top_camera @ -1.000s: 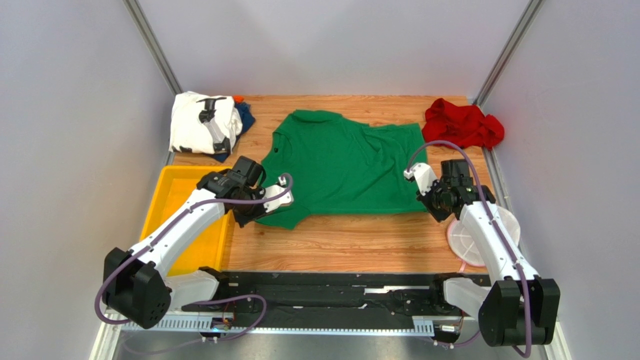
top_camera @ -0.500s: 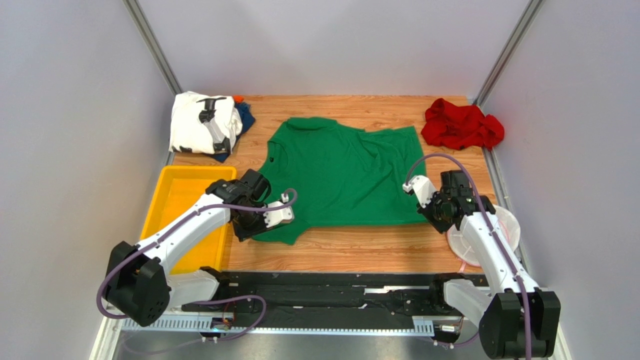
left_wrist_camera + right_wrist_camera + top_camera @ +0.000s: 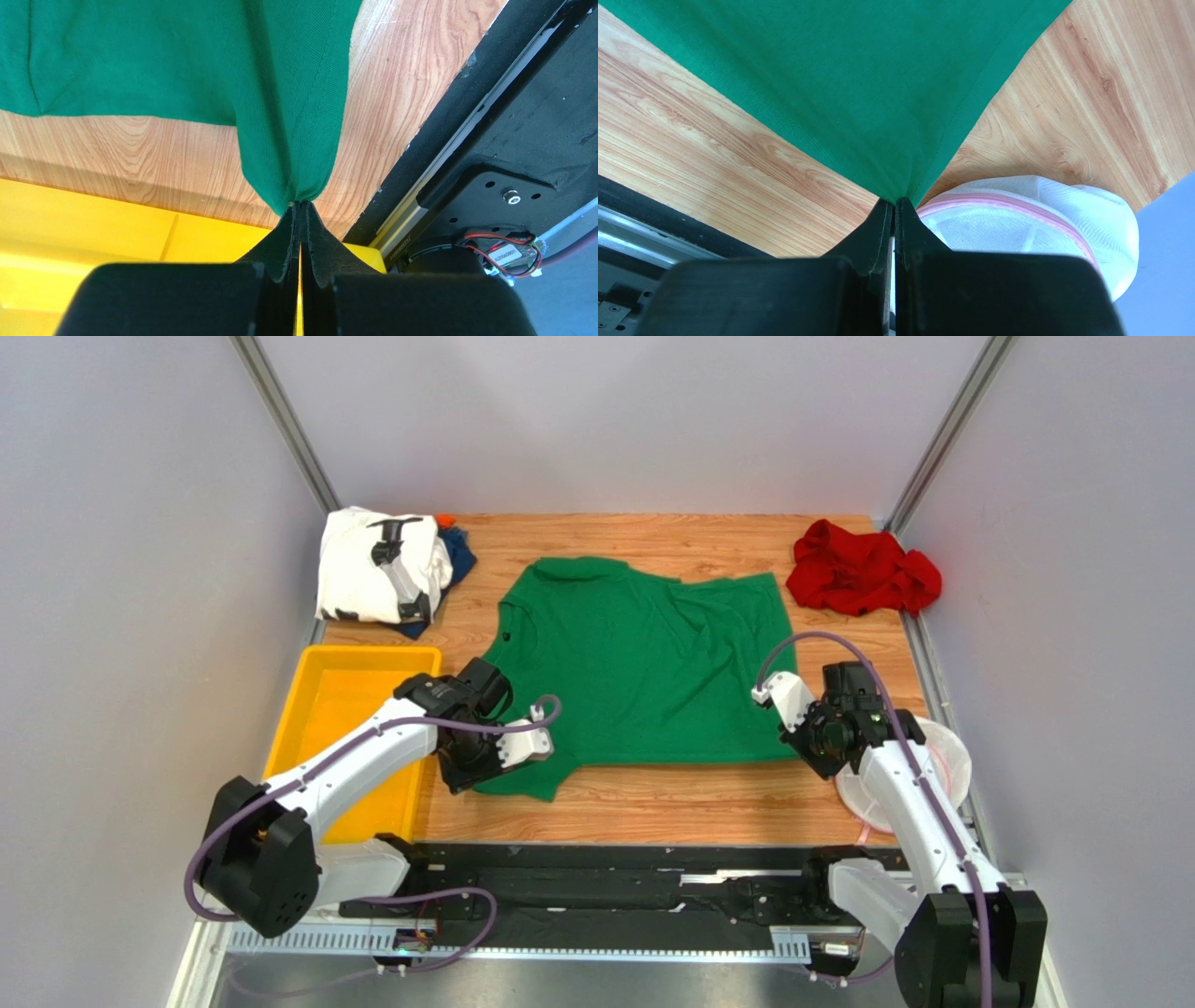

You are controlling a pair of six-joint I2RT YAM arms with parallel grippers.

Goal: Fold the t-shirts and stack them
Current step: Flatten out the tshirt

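Noted a black rail [image 3: 603, 875] along the bottom edge. Found a yellow tray [image 3: 326, 703] at lower left, crossed by the left arm, and a white-and-pink mesh basket [image 3: 1046, 217] at lower right, partly hidden by the right arm. Pinched the lower-left corner of the green t-shirt [image 3: 638, 672] in the left hand [image 3: 300, 210], jaws pressed together on bunched cloth. Clamped the shirt's lower-right corner likewise in the right hand [image 3: 895, 206], just beside the basket. Reached both arms inward, elbows bent. Lay spread mid-frame on the wooden table [image 3: 659, 798]. Farther back: white t-shirt [image 3: 368, 567] upon a dark blue t-shirt [image 3: 457, 553] at upper left, crumpled red t-shirt [image 3: 859, 571] at upper right. Closed in by grey walls [image 3: 617, 420].
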